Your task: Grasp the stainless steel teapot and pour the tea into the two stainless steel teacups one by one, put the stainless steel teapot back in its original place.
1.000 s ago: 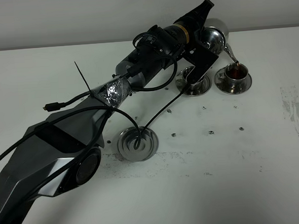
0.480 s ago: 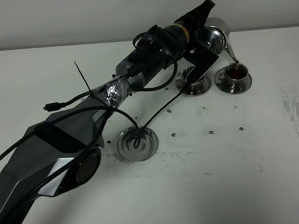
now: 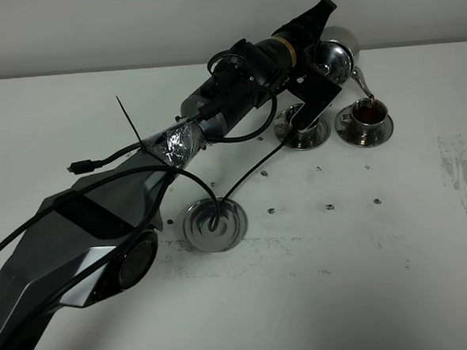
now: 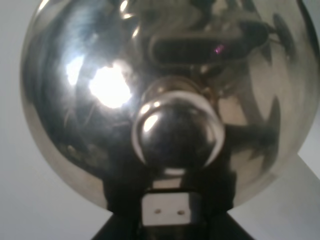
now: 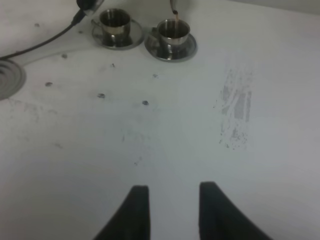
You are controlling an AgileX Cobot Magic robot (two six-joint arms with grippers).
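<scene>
- Steel dominates the scene: the stainless steel teapot (image 3: pixel 336 55) is a squat, mirror-bright pot with a domed lid, and the left wrist view is filled by that curved dome (image 4: pixel 100 75) and its round knob (image 4: pixel 176 132), both reflecting the lamp and the arm.
- Thin curved spout (image 3: pixel 361 82) points down over the right-hand teacup (image 3: pixel 367 116), with the pot tipped and held above the table (image 3: pixel 380 237) at its far edge.
- Dark reddish-brown tea (image 3: pixel 369 116) fills that cup, and a thin stream of it (image 5: pixel 174 15) falls from the spout into the cup in the right wrist view.
- Left-hand teacup (image 3: pixel 302 122) sits on its own round steel saucer (image 3: pixel 309 141), just beside the other cup's saucer (image 3: pixel 364 134); its inside looks dark, but I cannot tell whether it holds tea.
- Wider saucer (image 3: pixel 214 224), flat with a raised rim and ringed centre, lies bare nearer the camera, well apart from the cups; a black cable (image 3: pixel 249 174) trails over it.
- White tabletop is matt, with small dark specks and a scuffed grey patch (image 5: pixel 235 110).
- Left gripper (image 3: pixel 322 66) is clamped on the teapot; exactly where the jaws bite is hidden.
- Right gripper (image 5: pixel 170 210) hovers over bare table, well away from the cups, holding nothing, its two dark fingers (image 5: pixel 135 210) drawn most of the way in, with a narrow gap showing between them.
</scene>
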